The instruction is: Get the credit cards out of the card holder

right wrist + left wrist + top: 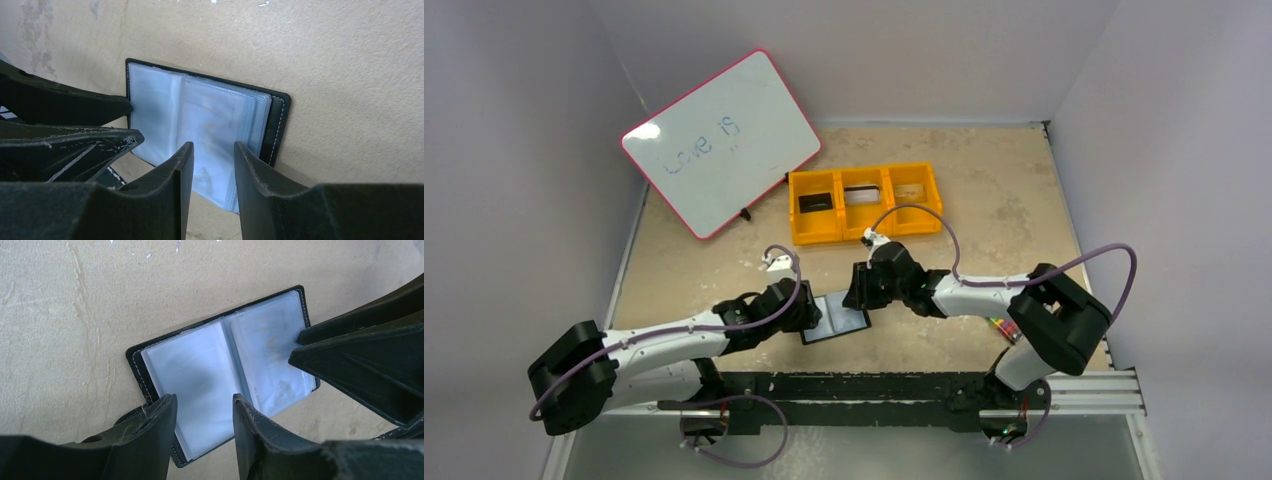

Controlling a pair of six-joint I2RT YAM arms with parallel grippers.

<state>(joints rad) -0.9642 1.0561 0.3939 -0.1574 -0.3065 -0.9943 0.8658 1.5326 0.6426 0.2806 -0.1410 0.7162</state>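
Three trayed cards (pixel 861 196), one card holder (pixel 836 318)

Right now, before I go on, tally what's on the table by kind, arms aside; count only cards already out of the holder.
Card holder: 1
Black card: 1
Silvery card: 1
Tan card: 1
Orange tray: 1
Whiteboard: 1
Marker pack: 1
Total: 7

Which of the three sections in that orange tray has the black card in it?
The left compartment, nearest the whiteboard, holds the black card; the silvery-grey card sits in the middle, the tan card on the right.
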